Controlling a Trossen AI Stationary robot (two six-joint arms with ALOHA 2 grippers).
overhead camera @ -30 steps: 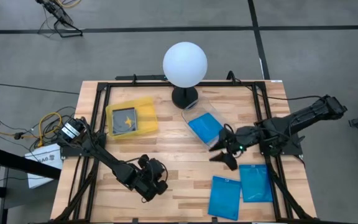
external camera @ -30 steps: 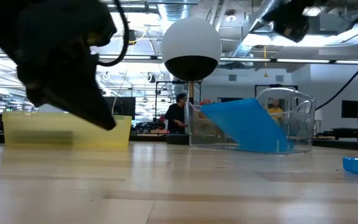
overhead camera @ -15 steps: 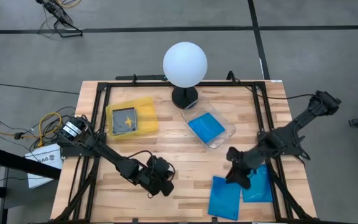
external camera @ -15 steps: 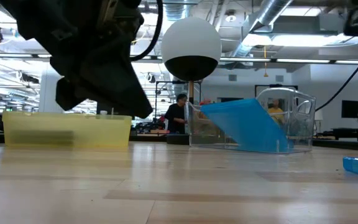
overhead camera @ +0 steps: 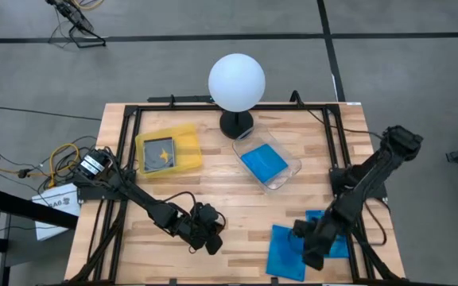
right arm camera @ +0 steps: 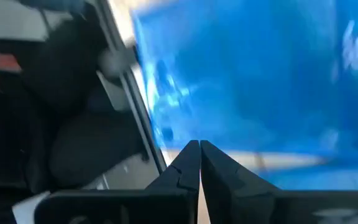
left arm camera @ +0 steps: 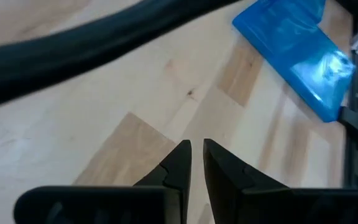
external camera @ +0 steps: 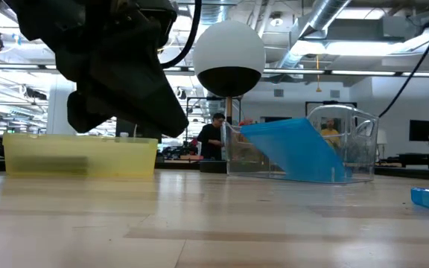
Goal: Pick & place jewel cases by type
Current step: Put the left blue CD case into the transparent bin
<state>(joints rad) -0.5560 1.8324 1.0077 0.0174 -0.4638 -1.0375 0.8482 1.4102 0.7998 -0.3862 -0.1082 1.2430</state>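
Observation:
Two blue jewel cases (overhead camera: 287,253) (overhead camera: 339,245) lie flat on the wood near the table's front right. My right gripper (overhead camera: 308,253) is over them, shut, with blue case (right arm camera: 260,74) filling its wrist view. A third blue case (overhead camera: 262,163) leans in the clear tray (overhead camera: 291,168). A dark case (overhead camera: 159,151) lies in the yellow tray (overhead camera: 183,133). My left gripper (overhead camera: 211,241) hangs over bare wood at the front centre, its fingers (left arm camera: 194,146) a narrow gap apart with nothing between them. My right gripper points steeply down at the blue jewel cases with its fingers shut. The wrist view is blurred, and I cannot tell whether the fingertips (right arm camera: 188,152) touch a case.
A lamp with a white globe (overhead camera: 236,82) stands at the far centre, right behind the clear tray. A black frame (overhead camera: 336,151) runs along the table's edges. Bare wood lies between the two grippers and across the table's middle.
My right gripper has swung from beside the clear tray toward the table's near edge and down, over the two blue cases, rolling as it went, and it has shut. My left gripper has shifted a little toward the table's right and tipped.

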